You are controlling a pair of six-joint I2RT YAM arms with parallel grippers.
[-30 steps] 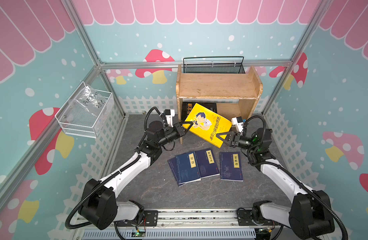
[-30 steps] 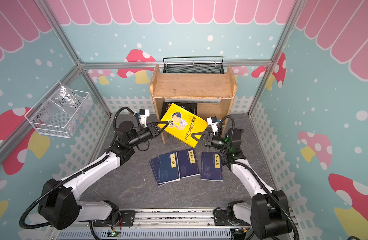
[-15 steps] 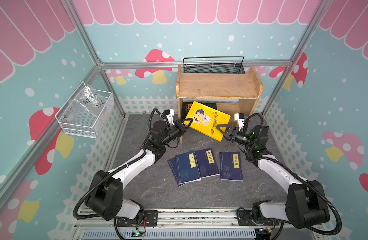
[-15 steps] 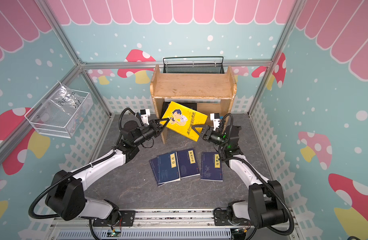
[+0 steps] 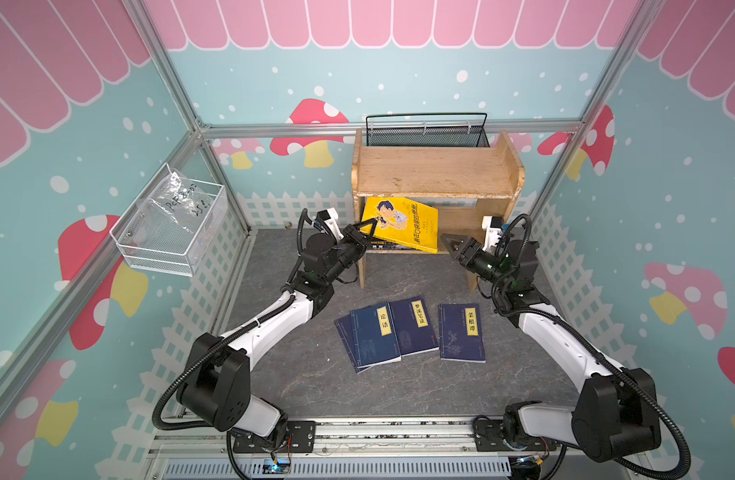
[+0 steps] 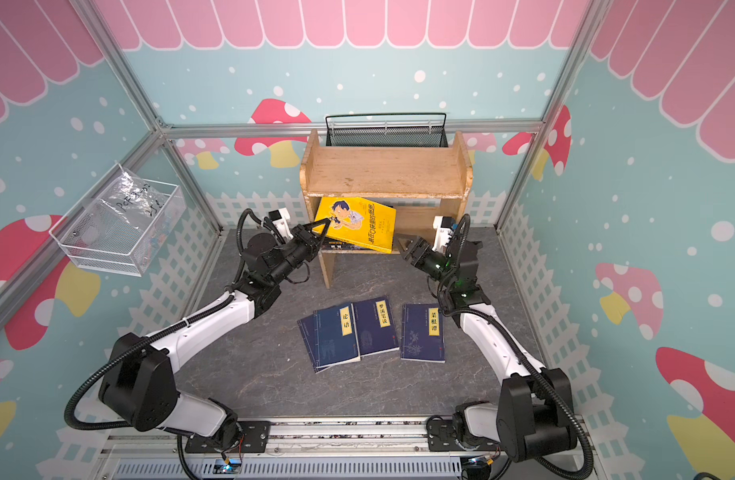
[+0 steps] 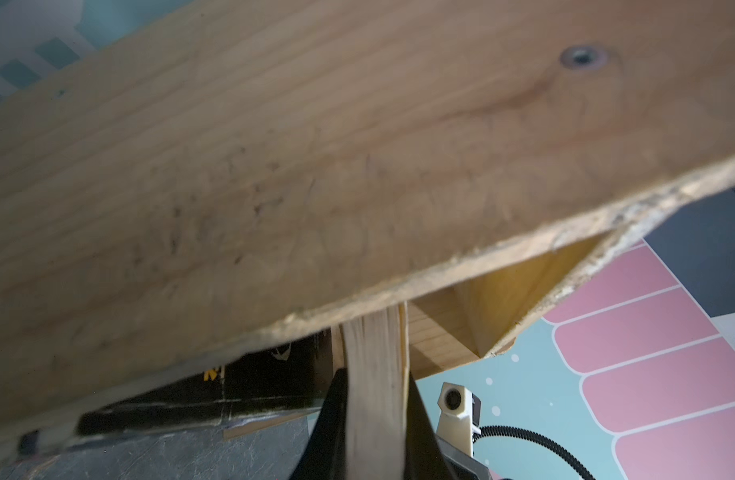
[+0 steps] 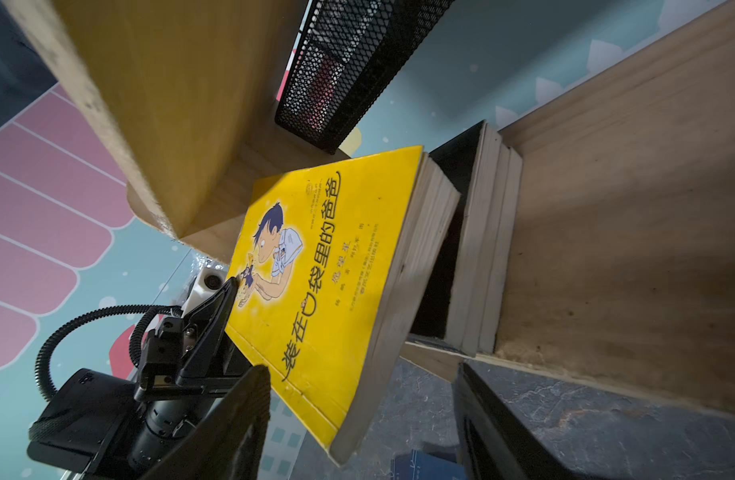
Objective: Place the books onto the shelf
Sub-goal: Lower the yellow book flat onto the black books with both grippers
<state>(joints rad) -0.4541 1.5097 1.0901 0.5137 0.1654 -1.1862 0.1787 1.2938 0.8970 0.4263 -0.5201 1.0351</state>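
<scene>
Carried the yellow book (image 5: 407, 227) out of mid-air into the lower tier of the shelf (image 5: 432, 172) since a second ago — let go with the right pincer (image 5: 447, 244), now spread apart just beside its edge. Up front, left the navy books (image 5: 415, 328) flat on the bench (image 5: 316, 386); further back, holding with the left pincer (image 5: 371, 229) clamped on the yellow cover's corner, tilted over dark books (image 5: 380, 246).

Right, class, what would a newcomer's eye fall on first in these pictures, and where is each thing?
The bright yellow book slants over dark books on the lower tier of the wooden shelf, with the left end effector shut on its corner. The right end effector stands open just off the book's other side. In front of the shelf, navy paperbacks with yellow labels lie flat.
</scene>
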